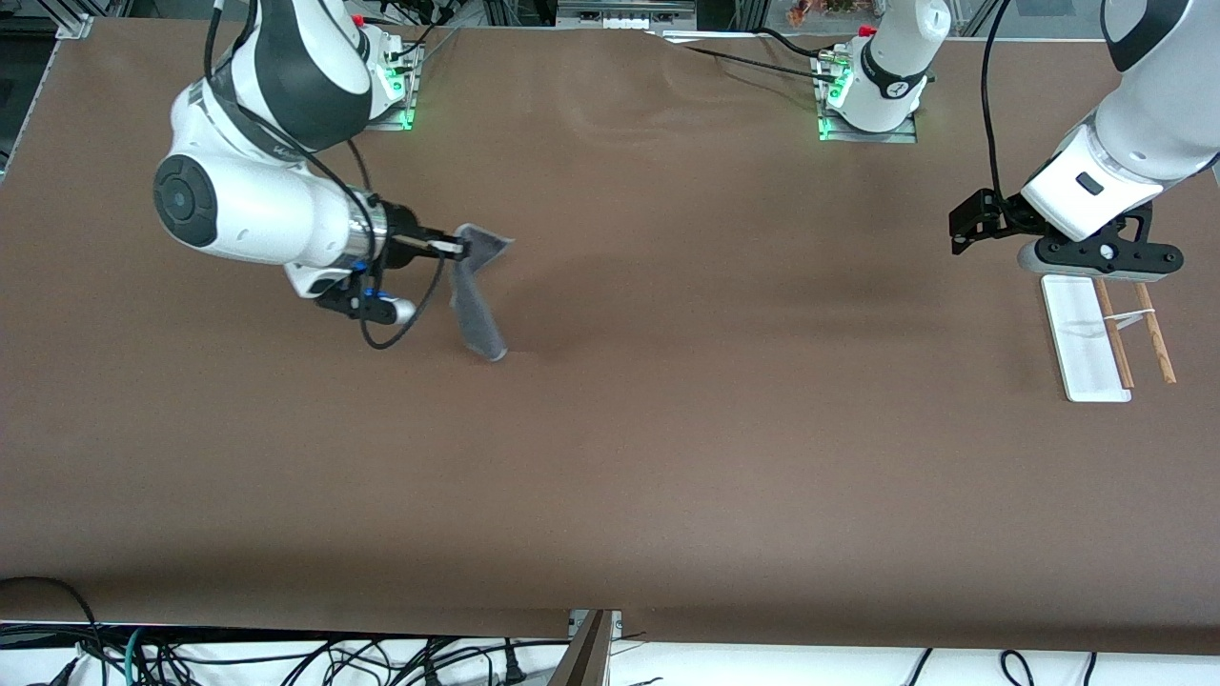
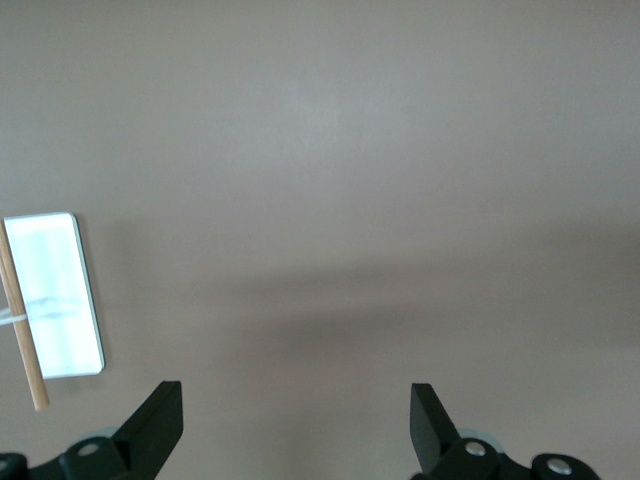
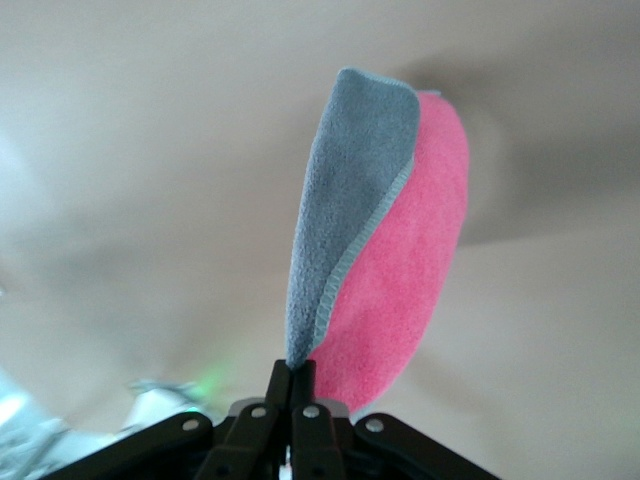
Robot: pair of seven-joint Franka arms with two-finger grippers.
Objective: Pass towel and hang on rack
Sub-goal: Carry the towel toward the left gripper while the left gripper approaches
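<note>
The brown table [image 1: 610,457] lies bare between my two arms. My right gripper [image 1: 456,249] is clamped on one corner of the towel [image 1: 475,305], which hangs below the fingers, grey on one face and pink on the other in the right wrist view, its lowest corner well above the table. My left gripper [image 2: 297,425] waits with its fingers apart, well above and to one side of the rack [image 1: 1087,338] at the left arm's end of the table. To pass well, I judge I should hold the towel clear, carry it toward the middle, and keep a free edge hanging below my right fingers so the left ones can close on cloth alone before I let go.
</note>
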